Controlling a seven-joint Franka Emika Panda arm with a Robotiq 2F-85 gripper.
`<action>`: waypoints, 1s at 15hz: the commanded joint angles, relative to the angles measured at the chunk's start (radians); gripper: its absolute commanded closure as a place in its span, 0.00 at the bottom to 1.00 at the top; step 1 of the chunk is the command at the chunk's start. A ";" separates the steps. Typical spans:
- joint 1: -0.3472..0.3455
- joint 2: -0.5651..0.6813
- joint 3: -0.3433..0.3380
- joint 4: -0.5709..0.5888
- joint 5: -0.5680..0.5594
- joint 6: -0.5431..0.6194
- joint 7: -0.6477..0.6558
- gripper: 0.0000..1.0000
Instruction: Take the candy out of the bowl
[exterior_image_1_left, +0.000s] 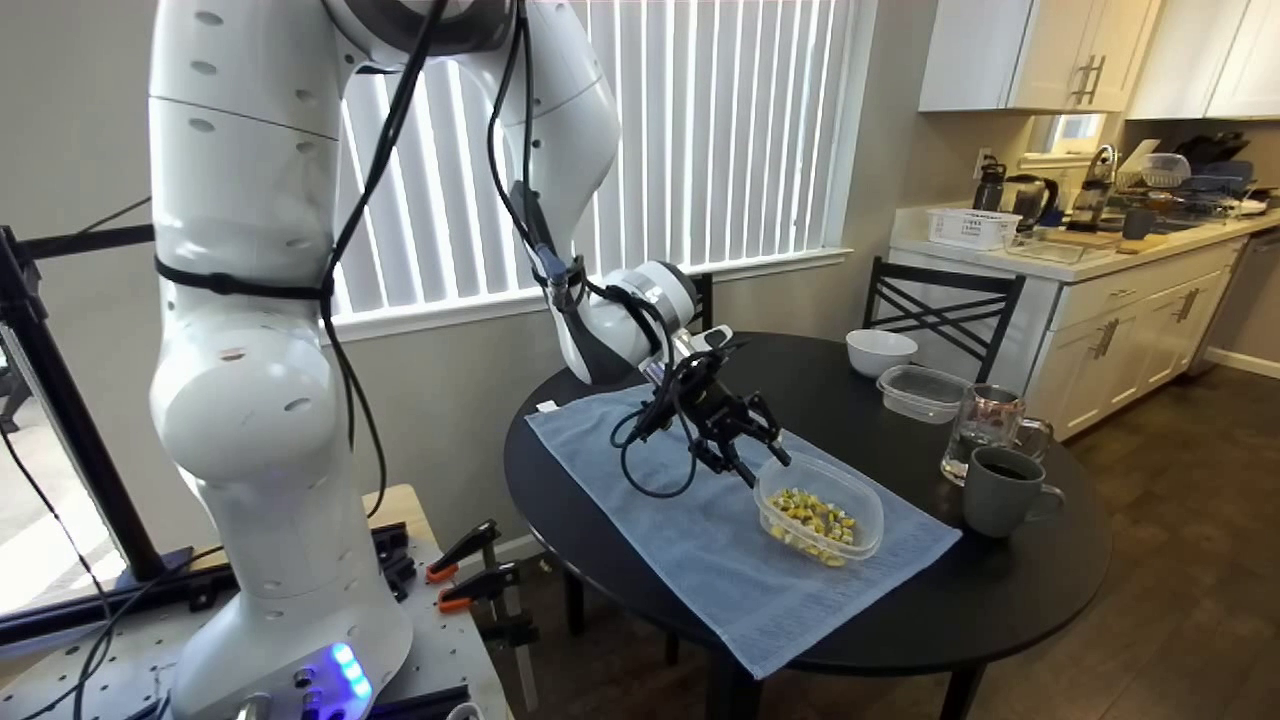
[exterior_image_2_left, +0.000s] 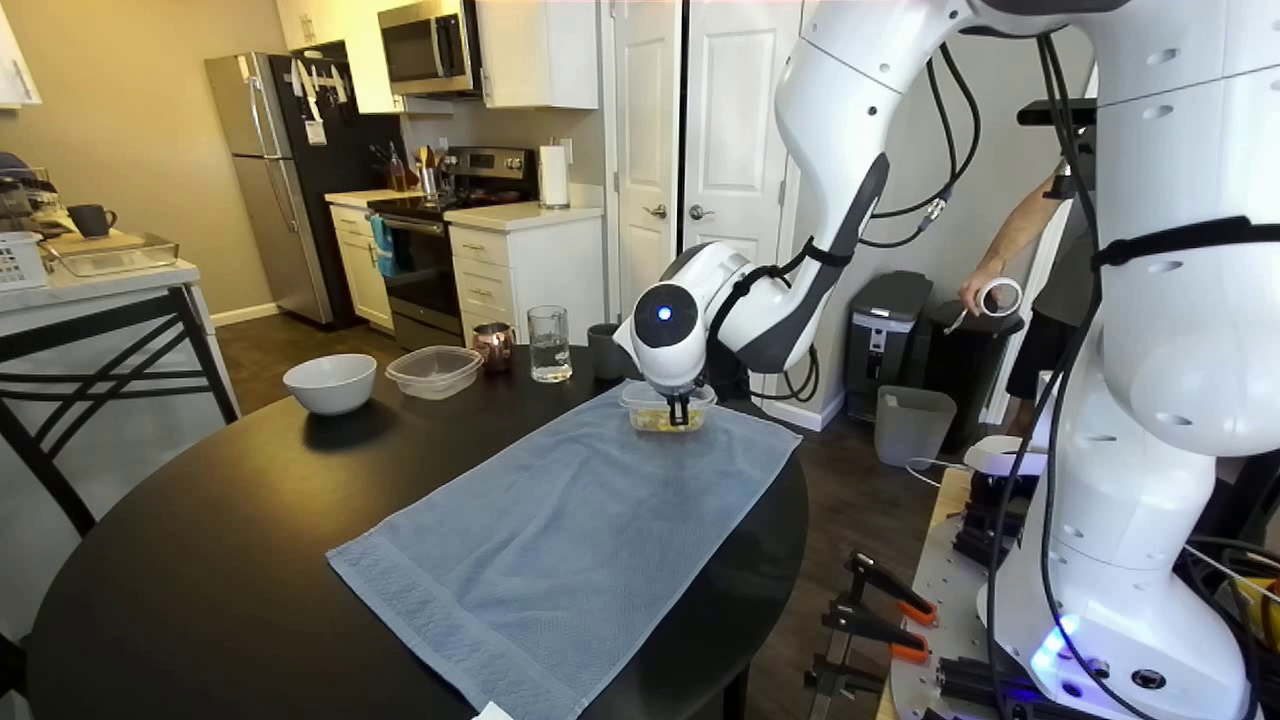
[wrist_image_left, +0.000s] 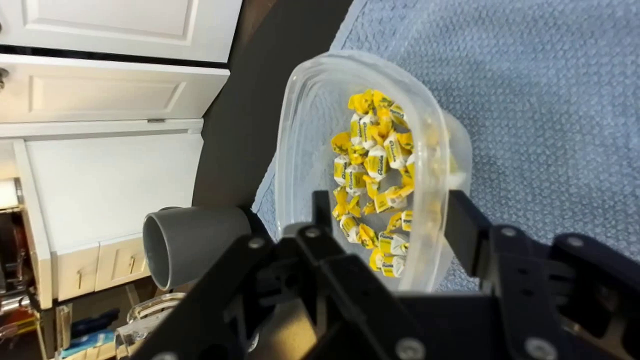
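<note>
The bowl is a clear plastic tub on a blue towel; its rim shows in both exterior views (exterior_image_1_left: 872, 500) (exterior_image_2_left: 637, 395) and in the wrist view (wrist_image_left: 292, 130). The candy, a heap of small yellow-and-white wrapped pieces, lies in it (exterior_image_1_left: 815, 515) (exterior_image_2_left: 652, 420) (wrist_image_left: 375, 162). My gripper (exterior_image_1_left: 768, 470) is at the bowl's side near the rim, fingers apart, with nothing held. In the wrist view my gripper (wrist_image_left: 389, 207) has one finger over the bowl's inside and the other outside, the rim between them. I cannot tell whether a finger touches the rim.
The blue towel (exterior_image_1_left: 640, 480) lies on a round black table (exterior_image_1_left: 1040, 600). A grey mug (exterior_image_1_left: 1003, 490), a glass of water (exterior_image_2_left: 549, 345), a copper mug (exterior_image_2_left: 493, 347), another clear tub (exterior_image_1_left: 922, 393) and a white bowl (exterior_image_1_left: 880, 353) stand on it. A person (exterior_image_2_left: 1045, 270) stands behind the arm.
</note>
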 joint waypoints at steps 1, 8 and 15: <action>-0.044 -0.021 0.013 -0.016 0.047 0.055 0.034 0.69; -0.109 -0.050 -0.018 -0.040 0.148 0.259 0.086 0.99; -0.143 -0.082 -0.031 -0.040 0.198 0.341 0.092 0.99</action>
